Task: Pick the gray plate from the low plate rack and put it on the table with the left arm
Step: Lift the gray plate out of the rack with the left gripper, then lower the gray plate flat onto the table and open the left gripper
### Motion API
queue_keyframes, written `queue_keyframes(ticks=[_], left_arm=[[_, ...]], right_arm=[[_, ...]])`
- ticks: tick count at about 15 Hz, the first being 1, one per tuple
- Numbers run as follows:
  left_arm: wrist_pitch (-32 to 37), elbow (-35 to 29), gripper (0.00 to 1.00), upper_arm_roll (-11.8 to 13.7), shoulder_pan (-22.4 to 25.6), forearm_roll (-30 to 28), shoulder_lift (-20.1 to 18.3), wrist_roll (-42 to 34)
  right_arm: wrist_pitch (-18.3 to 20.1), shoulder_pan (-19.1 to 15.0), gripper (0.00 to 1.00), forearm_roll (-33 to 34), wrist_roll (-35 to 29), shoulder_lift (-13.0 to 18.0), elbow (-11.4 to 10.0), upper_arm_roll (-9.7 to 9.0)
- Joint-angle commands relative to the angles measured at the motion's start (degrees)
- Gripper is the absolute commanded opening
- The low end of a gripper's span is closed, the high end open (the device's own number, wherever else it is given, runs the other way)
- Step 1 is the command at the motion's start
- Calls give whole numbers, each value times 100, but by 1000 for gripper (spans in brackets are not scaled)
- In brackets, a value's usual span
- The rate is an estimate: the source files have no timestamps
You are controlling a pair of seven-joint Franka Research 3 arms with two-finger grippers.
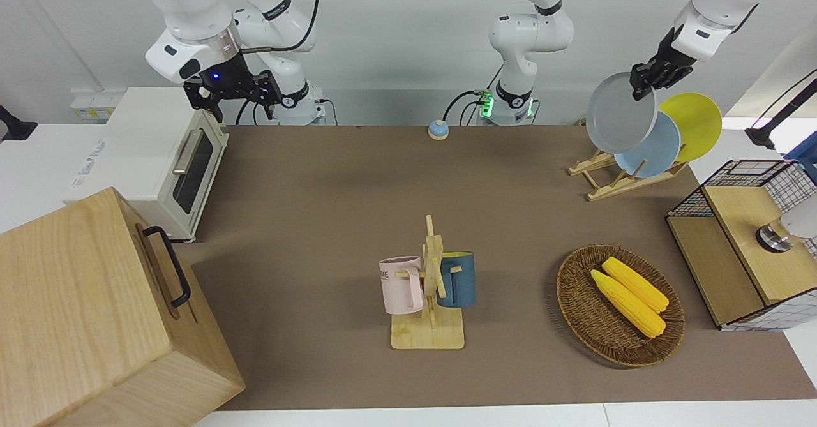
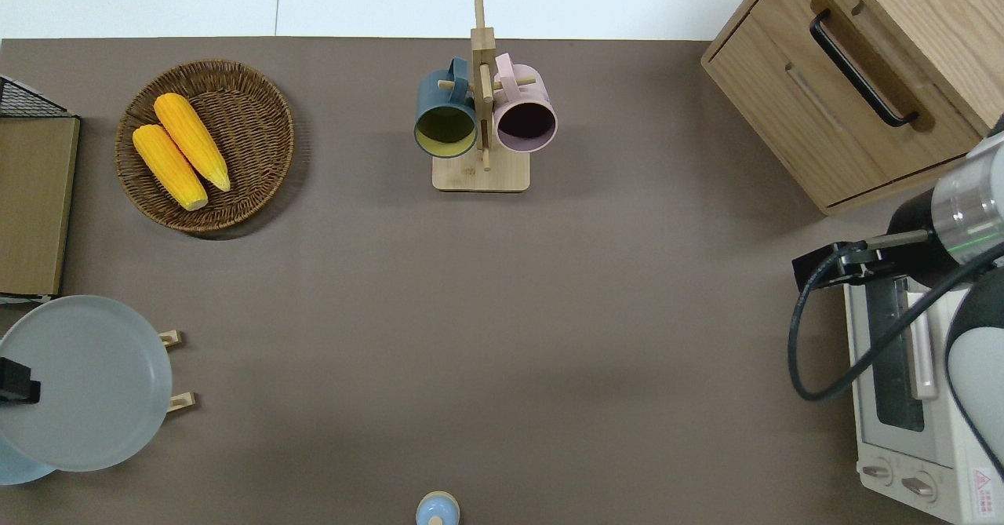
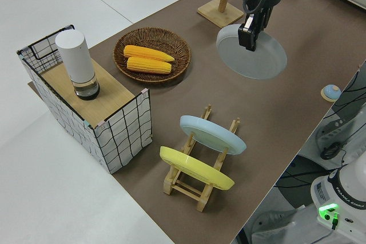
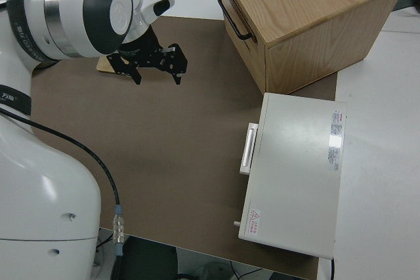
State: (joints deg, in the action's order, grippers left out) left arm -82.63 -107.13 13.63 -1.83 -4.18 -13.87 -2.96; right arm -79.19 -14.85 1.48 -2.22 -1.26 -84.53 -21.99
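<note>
My left gripper (image 1: 644, 80) is shut on the rim of the gray plate (image 1: 619, 114) and holds it tilted in the air, clear of the low plate rack (image 1: 611, 183). In the overhead view the gray plate (image 2: 90, 384) hangs over the rack, and only two rail ends (image 2: 179, 401) show beside it; the left gripper (image 2: 16, 380) is at the plate's edge. The left side view shows the gripper (image 3: 247, 35), the plate (image 3: 258, 56) and the rack (image 3: 194, 184). The brown table (image 1: 306, 184) lies below. My right gripper (image 1: 233, 92) is parked and open.
A light blue plate (image 1: 652, 149) and a yellow plate (image 1: 697, 124) stand in the rack. A wicker basket with corn (image 1: 574, 299), a wire-walled box (image 1: 734, 248), a mug stand (image 1: 429, 286), a toaster oven (image 1: 159, 159), a wooden cabinet (image 1: 96, 312) and a small bell (image 1: 438, 129) are on the table.
</note>
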Motion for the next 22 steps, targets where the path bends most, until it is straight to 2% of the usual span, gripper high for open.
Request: queue_keyframes(ticks=[1,8,12,19,22], left_arm=[[-306,-527,4,26,-11,-688,77,85],[-1245,-1300,4,-36,-213,-1637,569,41],[-1659,-1477,4,-343,-257,-2077,920,32],[-2064,-1556,6,-712,-380,-2105,1343,67],[-2187,-1609,6,-739,-380,-2078,1378,67]], right_arm=[[62,-132,983,37,-68,12,41,-121],[62,-132,983,28,-68,12,41,-121],[70,-132,983,37,-68,12,33,-113],[62,-132,983,28,-68,12,33,-121],[62,-132,983,37,-68,12,41,-121]])
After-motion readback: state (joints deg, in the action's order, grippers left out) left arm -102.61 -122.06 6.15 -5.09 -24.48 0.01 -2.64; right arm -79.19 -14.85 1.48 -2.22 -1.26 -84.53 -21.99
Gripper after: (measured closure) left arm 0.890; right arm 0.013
